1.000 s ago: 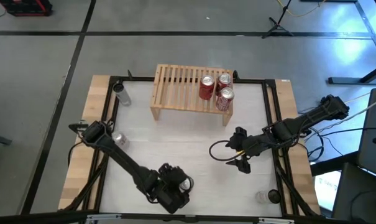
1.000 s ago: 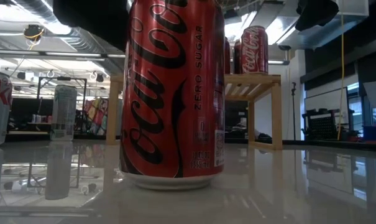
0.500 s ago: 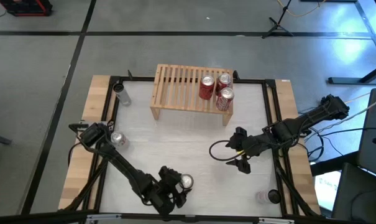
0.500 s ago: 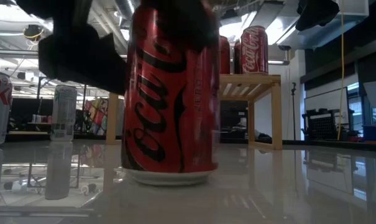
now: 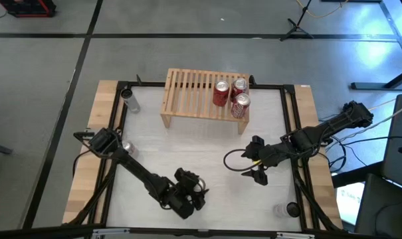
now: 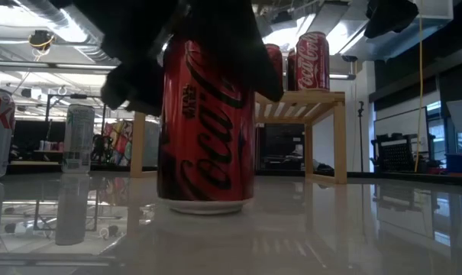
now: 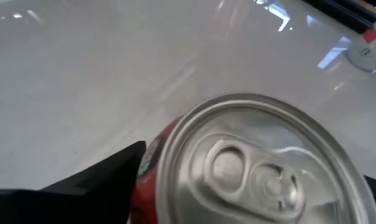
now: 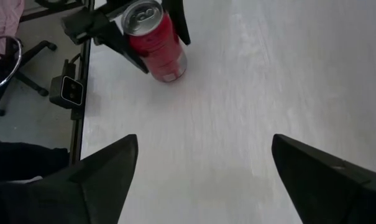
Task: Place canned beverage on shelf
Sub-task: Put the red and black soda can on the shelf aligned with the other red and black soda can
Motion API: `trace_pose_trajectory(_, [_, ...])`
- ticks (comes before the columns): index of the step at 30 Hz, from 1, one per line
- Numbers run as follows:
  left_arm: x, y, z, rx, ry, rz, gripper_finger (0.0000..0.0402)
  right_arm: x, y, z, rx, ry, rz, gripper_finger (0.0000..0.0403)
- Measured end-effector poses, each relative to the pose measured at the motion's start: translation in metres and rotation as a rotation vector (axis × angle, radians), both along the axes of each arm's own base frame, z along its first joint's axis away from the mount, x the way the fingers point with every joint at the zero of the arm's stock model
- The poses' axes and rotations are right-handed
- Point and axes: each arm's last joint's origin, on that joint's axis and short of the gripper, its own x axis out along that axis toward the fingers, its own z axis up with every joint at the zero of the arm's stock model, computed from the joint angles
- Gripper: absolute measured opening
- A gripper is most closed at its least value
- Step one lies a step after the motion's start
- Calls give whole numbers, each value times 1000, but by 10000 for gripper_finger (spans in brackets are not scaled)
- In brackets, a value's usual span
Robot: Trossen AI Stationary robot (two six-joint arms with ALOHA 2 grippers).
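A red cola can [image 8: 155, 46] stands near the table's front edge, large in the low view [image 6: 208, 130]. My left gripper [image 5: 191, 190] is over it, still open but closing, and hides it from above. The light-wood shelf [image 5: 194, 93] stands at the far edge on its side legs [image 6: 339, 141], with three red cans [image 5: 230, 96] on the right end of its slatted top. My right gripper [image 5: 254, 174] hangs open at the right of the table, holding nothing. My left gripper has the red can's upper wall [image 8: 141, 43] between its two fingers, one on each side [image 8: 119, 43]. The fingers slant down at it from the near left. The can stands upright with its base [image 6: 206, 205] on the table, and its top [image 7: 262, 168] shows bare between the fingers.
A silver can [image 5: 129, 101] stands at the far left corner and another can [image 5: 126, 147] by the left arm's base. A further can [image 5: 280, 210] is at the near right. The middle of the table between shelf and grippers is bare.
My left gripper has come down and tipped lower over the red can, its fingers now at the can's sides. The can has slid a little toward the far edge and turned about, its lettering facing another way. My right arm has kept still.
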Motion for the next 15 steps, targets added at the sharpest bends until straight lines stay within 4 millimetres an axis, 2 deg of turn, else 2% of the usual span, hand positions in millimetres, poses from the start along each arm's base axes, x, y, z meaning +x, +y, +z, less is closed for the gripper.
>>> trace_pose_trajectory(4, [3,5,5,-14,29,-40,297,-1,0,1,23,4,-4,358])
trace_pose_trajectory(9, [4,14,23,-54,66,-128,286,-7,-2,7,66,-13,-20,358])
trace_pose_trajectory(15, [10,49,76,-88,-10,-180,282,-20,-11,22,78,-90,-71,358])
